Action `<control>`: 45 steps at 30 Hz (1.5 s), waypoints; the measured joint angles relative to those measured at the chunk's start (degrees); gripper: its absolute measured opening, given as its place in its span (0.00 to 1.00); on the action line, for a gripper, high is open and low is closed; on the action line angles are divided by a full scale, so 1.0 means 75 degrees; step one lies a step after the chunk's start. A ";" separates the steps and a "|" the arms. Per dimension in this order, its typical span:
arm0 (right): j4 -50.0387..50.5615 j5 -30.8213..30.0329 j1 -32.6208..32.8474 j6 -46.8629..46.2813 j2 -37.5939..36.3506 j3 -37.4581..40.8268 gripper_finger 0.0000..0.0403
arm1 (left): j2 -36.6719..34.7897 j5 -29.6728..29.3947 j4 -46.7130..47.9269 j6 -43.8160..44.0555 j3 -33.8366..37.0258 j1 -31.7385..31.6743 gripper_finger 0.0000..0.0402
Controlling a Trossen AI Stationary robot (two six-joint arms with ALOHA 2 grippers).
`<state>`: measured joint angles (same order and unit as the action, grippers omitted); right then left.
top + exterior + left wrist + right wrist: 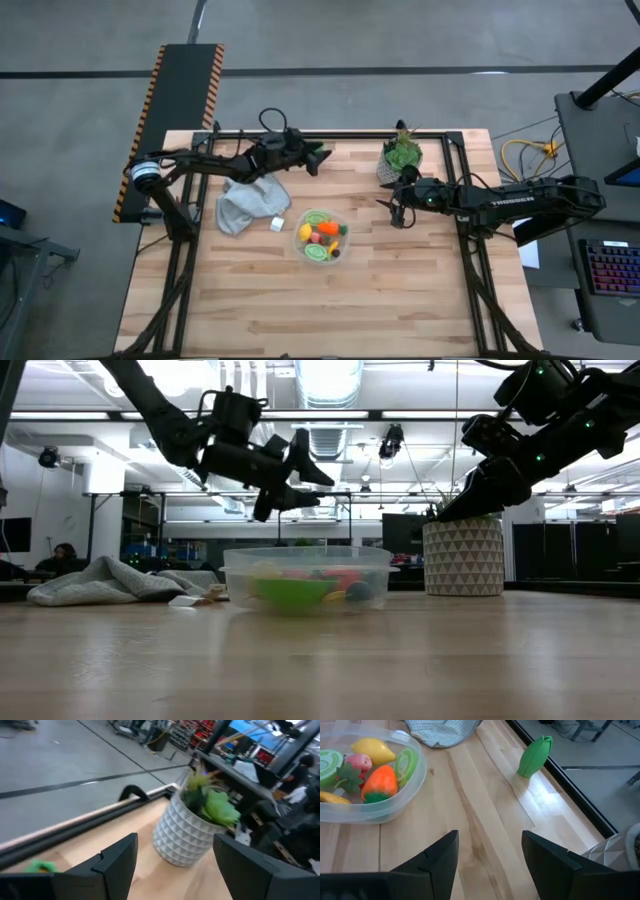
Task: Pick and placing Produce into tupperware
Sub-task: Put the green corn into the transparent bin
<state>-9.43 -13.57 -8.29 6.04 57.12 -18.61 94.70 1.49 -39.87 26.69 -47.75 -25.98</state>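
Bench (400,300) surface carries everything. Grey cloth (245,205) is bunched near the left edge. Potted plant (400,158) is stationed at the far right corner. Tupperware (322,236) is set near the centre, within reach of both arms, already loaded with produce (328,229). One green piece (535,756) is seen lying at the far edge, not yet collected. Left gripper (318,158) is held raised near it, fingers released and empty. Right gripper (392,207) is parked beside the plant, likewise released and empty.
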 joint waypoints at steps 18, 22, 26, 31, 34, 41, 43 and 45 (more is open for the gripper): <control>0.0009 0.0002 0.0000 -0.0064 0.0000 0.0000 0.52 | -0.0020 0.1332 0.0990 -0.0192 -0.0430 -0.0656 0.92; 0.0009 0.0002 0.0002 -0.0067 0.0000 0.0000 0.52 | -0.0027 0.0784 0.2314 -0.1300 -0.0582 -0.0748 0.94; 0.0012 0.0002 0.0000 -0.0064 0.0000 0.0000 0.52 | -0.0036 0.0232 0.2590 -0.1559 -0.0597 -0.0688 0.94; 0.0027 0.0002 0.0003 -0.0001 0.0000 0.0000 0.52 | 0.0012 -0.0800 0.2787 -0.2181 -0.0609 -0.0555 0.94; 0.0024 0.0002 0.0000 0.0000 0.0000 0.0000 0.52 | 0.0077 -0.1202 0.2815 -0.2234 -0.0609 -0.0554 0.94; 0.0024 0.0002 0.0001 0.0060 0.0000 0.0000 0.52 | 0.0533 -0.1306 0.2828 -0.2222 -0.0629 -0.0540 0.94; 0.0025 0.0002 0.0000 0.0077 0.0000 0.0000 0.52 | 0.0749 -0.1311 0.2789 -0.2219 -0.0739 -0.0530 0.94; 0.0024 0.0001 0.0002 0.0073 0.0000 0.0000 0.52 | 0.0937 -0.1320 0.2746 -0.2218 -0.0880 -0.0530 0.94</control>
<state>-9.25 -13.57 -8.28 6.59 57.12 -18.61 101.73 -8.41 -19.28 10.06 -54.34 -29.95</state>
